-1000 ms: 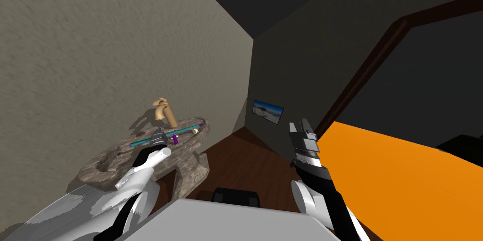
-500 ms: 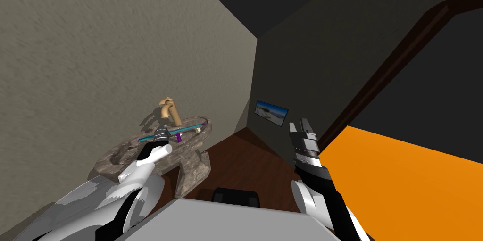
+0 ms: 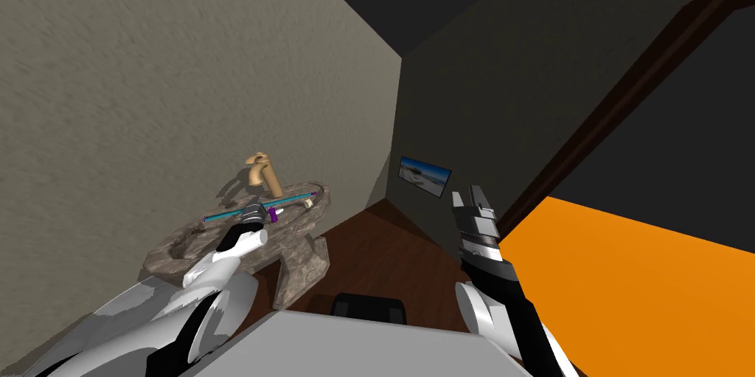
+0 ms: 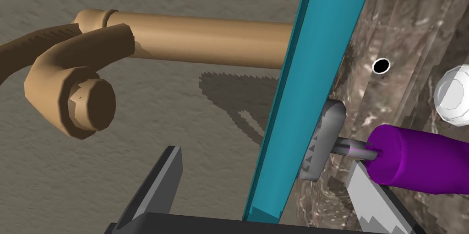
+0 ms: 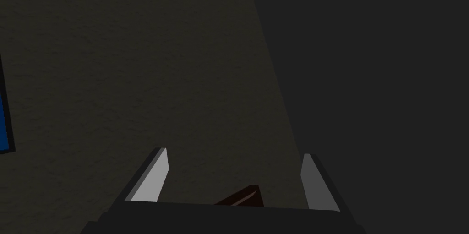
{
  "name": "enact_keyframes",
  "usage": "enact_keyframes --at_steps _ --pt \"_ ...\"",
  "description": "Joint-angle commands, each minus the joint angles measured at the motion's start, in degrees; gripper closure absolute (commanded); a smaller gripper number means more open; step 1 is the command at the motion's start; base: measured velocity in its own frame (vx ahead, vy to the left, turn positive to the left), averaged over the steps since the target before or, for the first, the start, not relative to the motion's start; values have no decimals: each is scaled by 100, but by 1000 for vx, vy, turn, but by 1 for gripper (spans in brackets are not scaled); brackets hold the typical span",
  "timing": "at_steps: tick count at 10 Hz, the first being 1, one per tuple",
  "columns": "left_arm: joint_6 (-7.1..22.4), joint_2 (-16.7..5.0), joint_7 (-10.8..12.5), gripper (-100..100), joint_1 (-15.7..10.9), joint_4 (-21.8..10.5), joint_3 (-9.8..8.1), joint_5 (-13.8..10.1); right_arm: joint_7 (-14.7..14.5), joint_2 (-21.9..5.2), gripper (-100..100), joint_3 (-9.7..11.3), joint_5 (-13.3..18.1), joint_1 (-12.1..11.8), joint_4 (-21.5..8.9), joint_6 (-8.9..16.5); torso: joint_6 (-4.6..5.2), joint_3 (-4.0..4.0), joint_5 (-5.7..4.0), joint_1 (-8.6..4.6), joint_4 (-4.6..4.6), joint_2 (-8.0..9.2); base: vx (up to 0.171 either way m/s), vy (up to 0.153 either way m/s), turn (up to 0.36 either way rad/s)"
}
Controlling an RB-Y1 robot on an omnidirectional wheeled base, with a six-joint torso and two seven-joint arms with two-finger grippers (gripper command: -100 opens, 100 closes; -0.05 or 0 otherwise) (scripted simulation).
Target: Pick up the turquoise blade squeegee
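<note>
Over the past second our head camera shifts, so the stone-look sink (image 3: 295, 236) slides right in the head view and the dark door frame (image 3: 590, 114) climbs toward the upper right corner. Our left end effector (image 3: 253, 212) edges slightly nearer the tan faucet (image 3: 262, 173). The turquoise blade squeegee (image 3: 221, 215) now reaches further out past that end effector, and its purple handle (image 3: 273, 212) looks about as long and still steep.

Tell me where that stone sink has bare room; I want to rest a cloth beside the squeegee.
Free: the near end of the sink, around its hollow, short of the squeegee blade. Crowded: the far end, where the squeegee lies across the top beside the faucet, with the left gripper astride it, jaws open.
</note>
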State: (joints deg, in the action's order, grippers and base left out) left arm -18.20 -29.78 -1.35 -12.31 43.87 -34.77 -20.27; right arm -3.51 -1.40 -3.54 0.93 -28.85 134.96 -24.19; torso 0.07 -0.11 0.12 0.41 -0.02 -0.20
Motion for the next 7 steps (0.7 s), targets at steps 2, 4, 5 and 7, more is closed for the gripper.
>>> enact_keyframes --at_steps 2,4,5,7 --pt "-144 -278 394 -100 -213 -266 277 291 0 0 0 0 0 0 0 0 0 0 0 -1 0 -1 28 -31 196" --pt "-144 -394 691 -100 -213 -547 393 623 0 1 0 0 0 -1 0 0 -2 -14 -8 -34 -5 -25 50 -76 157" --pt "-144 -394 854 -100 -213 -573 393 799 0 0 0 1 0 0 0 0 3 -11 -6 -24 -5 -18 2 -17 -40" --pt "-144 -394 1180 -100 -213 -573 393 891 0 0 0 0 0 0 0 0 1 -2 -1 -3 -1 -3 -7 6 -6"
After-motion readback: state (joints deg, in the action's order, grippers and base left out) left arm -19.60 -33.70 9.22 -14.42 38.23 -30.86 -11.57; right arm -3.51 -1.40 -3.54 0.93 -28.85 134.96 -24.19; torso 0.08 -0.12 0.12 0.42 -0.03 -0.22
